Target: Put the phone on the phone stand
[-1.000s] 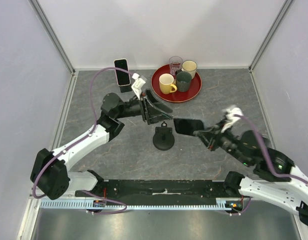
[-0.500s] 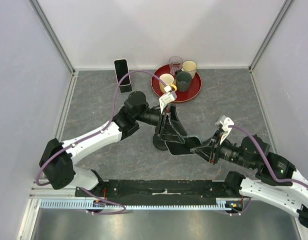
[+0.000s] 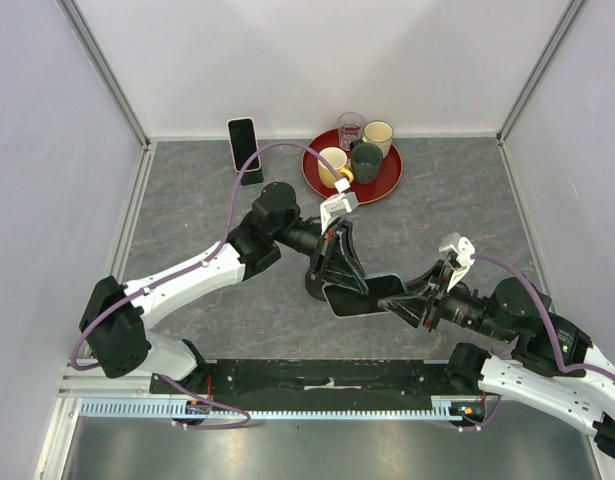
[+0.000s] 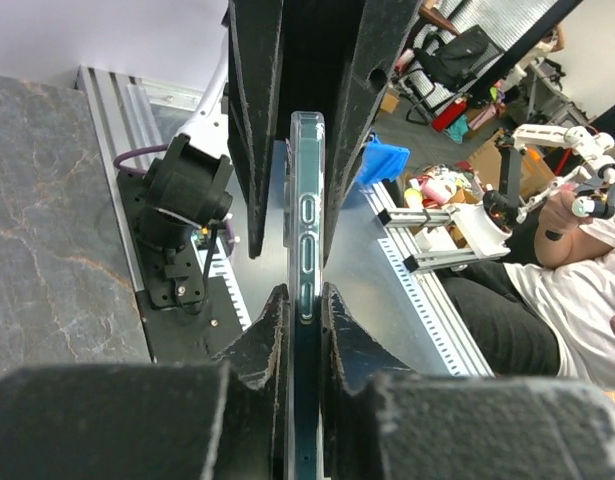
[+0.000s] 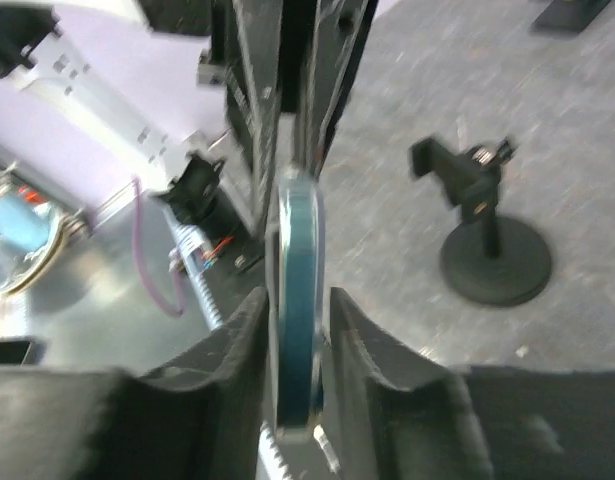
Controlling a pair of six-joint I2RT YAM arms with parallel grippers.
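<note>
A dark teal phone (image 3: 365, 294) hangs above the table's middle, gripped from its left end. My left gripper (image 3: 337, 278) is shut on its left end; in the left wrist view the phone's edge (image 4: 305, 200) runs straight between the pressed fingers of that gripper (image 4: 305, 296). My right gripper (image 3: 403, 299) is opening at the right end, with the phone (image 5: 299, 255) seen edge-on between this gripper's (image 5: 297, 300) fingers. The black phone stand (image 5: 490, 250) with its round base stands just behind the phone. From above the left gripper hides most of the stand (image 3: 312, 287).
A second, pale phone (image 3: 244, 143) leans on its own stand at the back left. A red tray (image 3: 385, 183) at the back holds several cups. Grey walls enclose the table on three sides.
My left arm swung down from the back to the phone, and its jaws closed on the phone's left end. The right arm carried the phone toward the front.
</note>
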